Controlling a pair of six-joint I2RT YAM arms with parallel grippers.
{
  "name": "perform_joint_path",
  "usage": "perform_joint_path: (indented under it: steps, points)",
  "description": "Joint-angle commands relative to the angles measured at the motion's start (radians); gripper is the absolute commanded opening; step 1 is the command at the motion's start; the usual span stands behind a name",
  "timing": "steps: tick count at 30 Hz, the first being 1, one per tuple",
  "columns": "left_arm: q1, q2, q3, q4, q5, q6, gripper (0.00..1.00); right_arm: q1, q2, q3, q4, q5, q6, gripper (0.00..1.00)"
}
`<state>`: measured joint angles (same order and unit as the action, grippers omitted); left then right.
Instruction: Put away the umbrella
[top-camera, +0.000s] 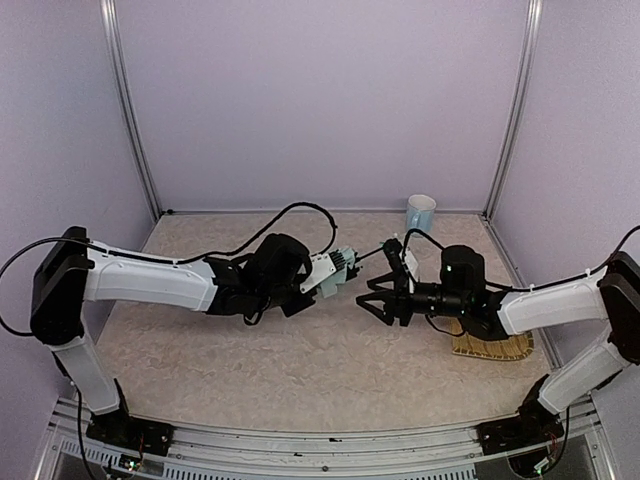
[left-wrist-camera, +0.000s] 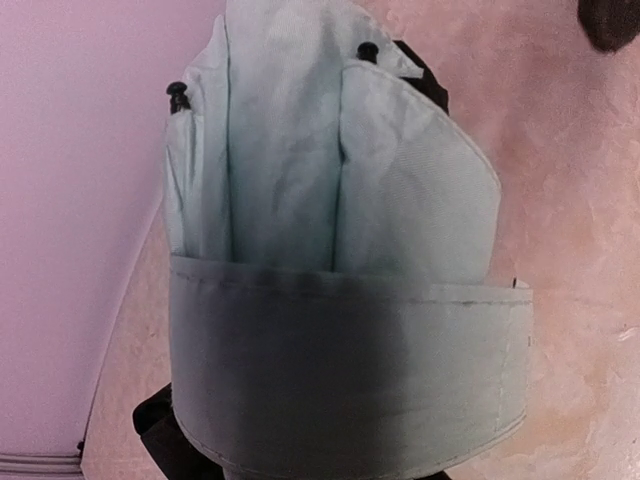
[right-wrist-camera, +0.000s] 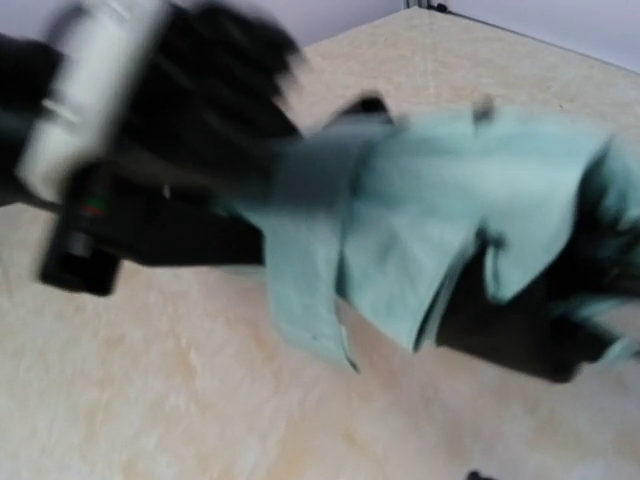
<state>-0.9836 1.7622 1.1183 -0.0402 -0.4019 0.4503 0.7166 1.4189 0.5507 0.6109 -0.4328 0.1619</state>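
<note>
Mint-blue folded umbrella (left-wrist-camera: 330, 200), strap-wrapped, clenched in left claw (top-camera: 325, 275); right claw (top-camera: 371, 297) released, just beside.

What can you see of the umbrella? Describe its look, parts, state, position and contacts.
The umbrella is folded, its pale mint-blue fabric gathered in soft pleats and wrapped by a broad band of the same cloth. Small black rib tips poke out at the fold ends. In the top view a thin black shaft runs from the bundle toward the right arm. The left gripper holds the bundle over the middle of the table.
</note>
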Motion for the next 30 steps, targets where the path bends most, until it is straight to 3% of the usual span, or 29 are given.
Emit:
perform_joint_path:
  steps: [1, 9, 18, 22, 29, 30]
  points:
    - [-0.024, -0.080, 0.074, 0.060, -0.077, 0.069, 0.00, -0.005, 0.066, 0.105, 0.056, -0.016, 0.052, 0.62]
    - [-0.051, -0.084, 0.106, 0.088, -0.133, 0.143, 0.00, -0.025, 0.173, 0.193, 0.137, -0.110, 0.178, 0.64]
    - [-0.067, -0.071, 0.128, 0.089, -0.135, 0.155, 0.00, -0.025, 0.266, 0.278, 0.147, -0.162, 0.206, 0.62]
    - [-0.067, -0.064, 0.123, 0.088, -0.138, 0.150, 0.00, -0.025, 0.276, 0.290, 0.177, -0.220, 0.216, 0.49]
    - [-0.066, -0.045, 0.136, 0.088, -0.133, 0.144, 0.00, -0.025, 0.291, 0.288, 0.226, -0.304, 0.239, 0.02]
    - [-0.066, -0.041, 0.139, 0.086, -0.133, 0.142, 0.00, -0.026, 0.294, 0.288, 0.235, -0.316, 0.244, 0.00]
